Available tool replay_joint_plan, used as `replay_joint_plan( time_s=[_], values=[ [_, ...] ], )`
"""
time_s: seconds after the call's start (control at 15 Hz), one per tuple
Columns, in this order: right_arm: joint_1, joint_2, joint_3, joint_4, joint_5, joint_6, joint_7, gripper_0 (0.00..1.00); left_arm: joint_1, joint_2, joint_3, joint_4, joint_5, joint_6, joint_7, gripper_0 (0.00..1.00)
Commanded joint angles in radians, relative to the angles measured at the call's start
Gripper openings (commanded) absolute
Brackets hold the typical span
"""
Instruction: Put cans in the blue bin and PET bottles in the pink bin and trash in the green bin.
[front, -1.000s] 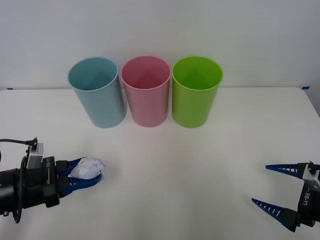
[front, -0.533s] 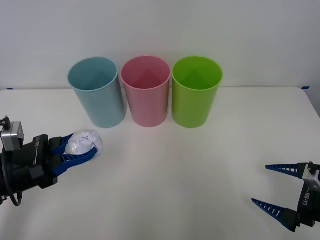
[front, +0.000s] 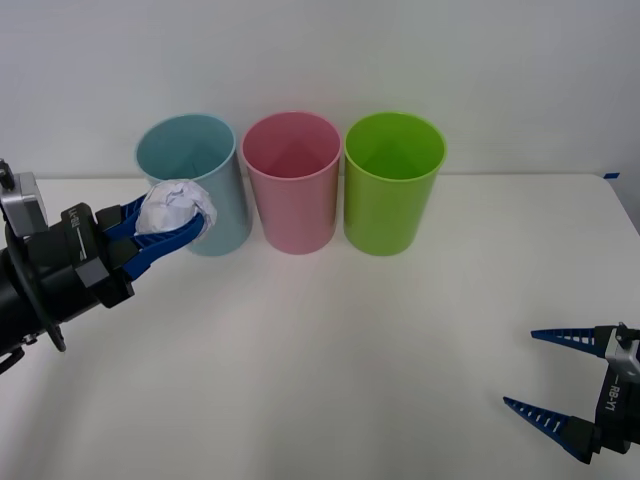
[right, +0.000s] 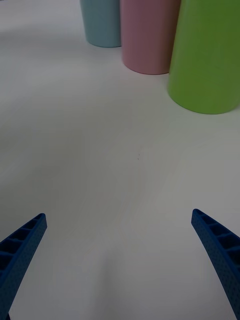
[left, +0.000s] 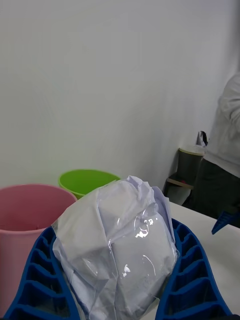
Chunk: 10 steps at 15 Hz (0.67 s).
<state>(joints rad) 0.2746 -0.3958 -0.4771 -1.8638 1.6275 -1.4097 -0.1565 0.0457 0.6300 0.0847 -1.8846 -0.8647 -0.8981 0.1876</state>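
Three tall bins stand in a row at the back of the white table: the blue bin (front: 193, 180), the pink bin (front: 292, 178) and the green bin (front: 392, 180). My left gripper (front: 172, 222) is raised above the table in front of the blue bin's left side, shut on the trash (front: 172, 207), a crumpled white wrap ball. The left wrist view shows the trash (left: 117, 245) clamped between the blue fingers (left: 37, 280), with the pink bin (left: 27, 220) and green bin (left: 87, 181) behind. My right gripper (front: 560, 385) rests open low at the table's front right.
The table (front: 340, 340) is bare between the bins and the grippers. The right wrist view shows the green bin (right: 207, 55), pink bin (right: 147, 32) and blue bin (right: 102, 22) ahead. A white wall rises behind the bins.
My left gripper has lifted the trash off the table and carried it up toward the blue bin. The right gripper has stayed still.
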Motion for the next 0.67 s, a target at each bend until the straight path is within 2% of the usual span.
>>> replay_joint_plan(
  time_s=[0.07,0.2,0.4,0.53,0.67],
  values=[
    [0.000,0.000,0.000,0.000,0.000,0.000,0.000,1.00,-0.092,0.111,-0.167,-0.059,0.053,0.234,0.004,0.00],
    [0.000,0.000,0.000,0.000,0.000,0.000,0.000,1.00,-0.191,0.181,-0.283,-0.067,0.128,0.350,0.006,0.00],
    [0.000,0.000,0.000,0.000,0.000,0.000,0.000,1.00,-0.333,0.247,-0.401,-0.068,0.136,0.531,0.010,0.00],
    [0.000,0.000,0.000,0.000,0.000,0.000,0.000,1.00,-0.437,0.335,-0.516,-0.068,0.179,0.630,0.029,0.00],
    [0.000,0.000,0.000,0.000,0.000,0.000,0.000,1.00,-0.589,0.444,-0.675,-0.068,0.306,0.719,0.050,0.00]
  ],
)
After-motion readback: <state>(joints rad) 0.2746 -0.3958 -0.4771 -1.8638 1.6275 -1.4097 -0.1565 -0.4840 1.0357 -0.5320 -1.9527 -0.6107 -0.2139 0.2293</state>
